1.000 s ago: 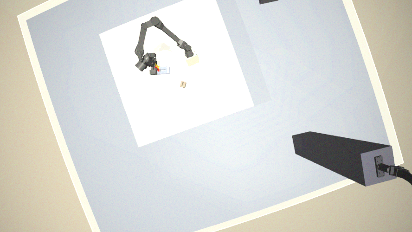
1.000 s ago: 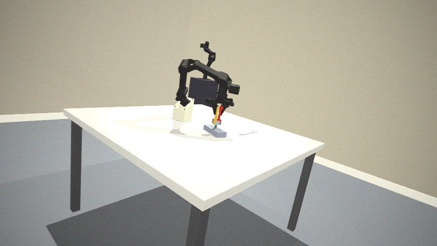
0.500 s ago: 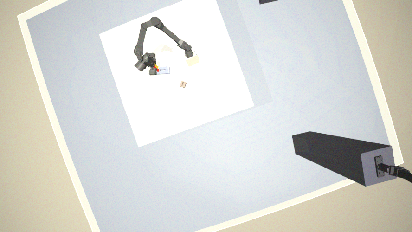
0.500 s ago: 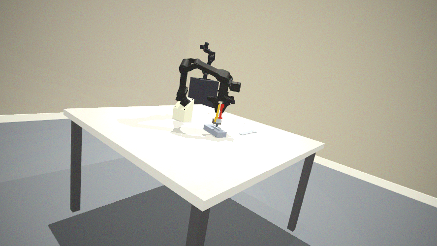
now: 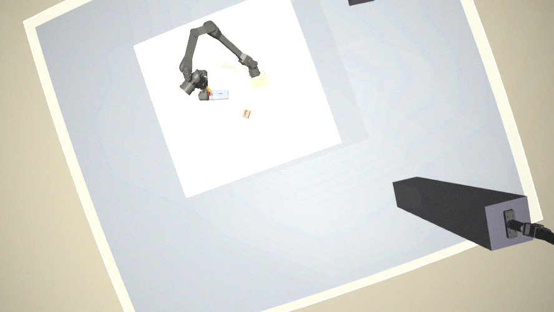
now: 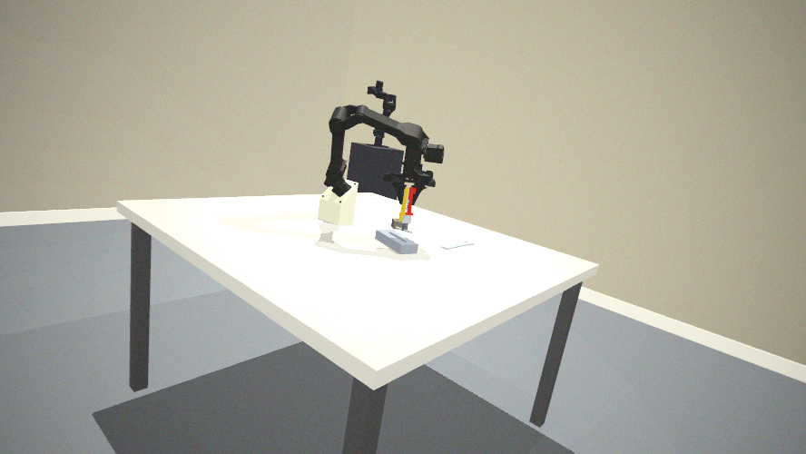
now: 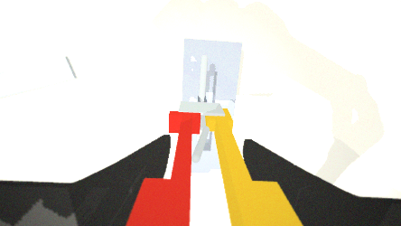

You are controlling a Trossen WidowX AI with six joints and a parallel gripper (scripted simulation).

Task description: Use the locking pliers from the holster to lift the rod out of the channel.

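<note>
My gripper (image 5: 206,90) (image 6: 407,196) (image 7: 207,143) is shut on the locking pliers (image 5: 209,93) (image 6: 411,202) (image 7: 184,151), whose red and yellow handles stand between the fingers, jaws down. The blue-grey channel block (image 5: 224,97) (image 6: 406,248) (image 7: 228,59) lies below. In the exterior view the jaws hang a little above it, with a small gap. In the wrist view the pale grey rod (image 7: 204,74) extends from the jaws, beside the dark slot (image 7: 212,86), and looks raised out of it. The jaw plate partly hides the grip; whether the handles are locked cannot be told.
The arm's cream base (image 5: 259,81) (image 6: 337,212) stands near the channel block. A small tan block (image 5: 246,113) (image 6: 396,223) with a dark slot, perhaps the holster, lies on the white table (image 5: 232,155) (image 6: 338,292). A thin pale plate (image 6: 457,244) lies at the right in the exterior view.
</note>
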